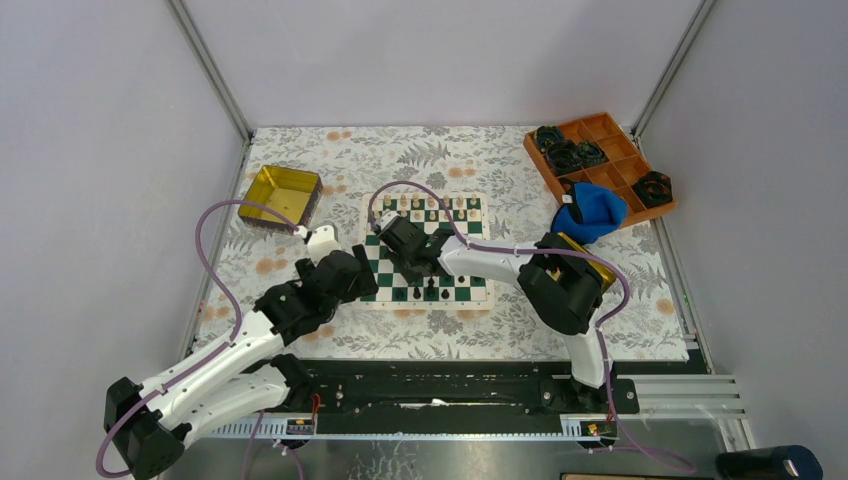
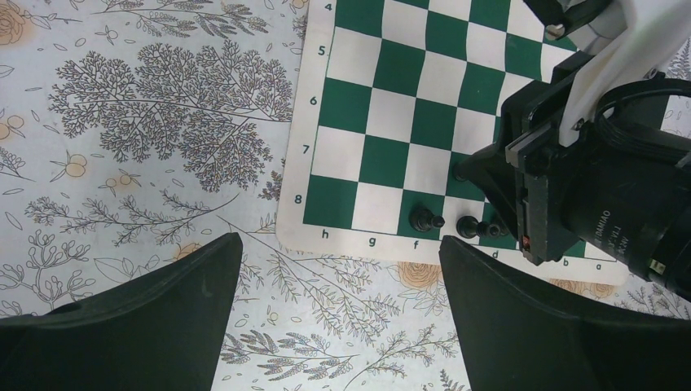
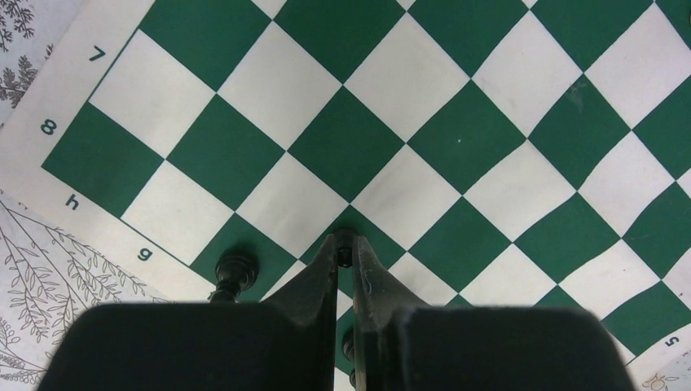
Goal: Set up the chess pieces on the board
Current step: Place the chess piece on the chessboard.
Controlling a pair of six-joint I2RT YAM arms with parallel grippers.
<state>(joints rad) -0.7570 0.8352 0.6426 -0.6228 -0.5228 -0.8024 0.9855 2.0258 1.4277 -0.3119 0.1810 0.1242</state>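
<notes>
Right wrist view — the right gripper (image 3: 345, 243), pinched nearly closed on a tiny black piece (image 3: 345, 257), holds it straight over a green square of the board (image 3: 407, 81), a standing black piece (image 3: 235, 270) at eight o'clock — the left gripper (image 2: 336, 252), spread wide and empty, is farther off.

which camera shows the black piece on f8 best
Left wrist: the f8 piece shows whole and unblocked at the edge of the board. Right wrist also shows it, but its top is partly hidden behind the right fingers. Top external shows only a tiny dark speck.
</notes>
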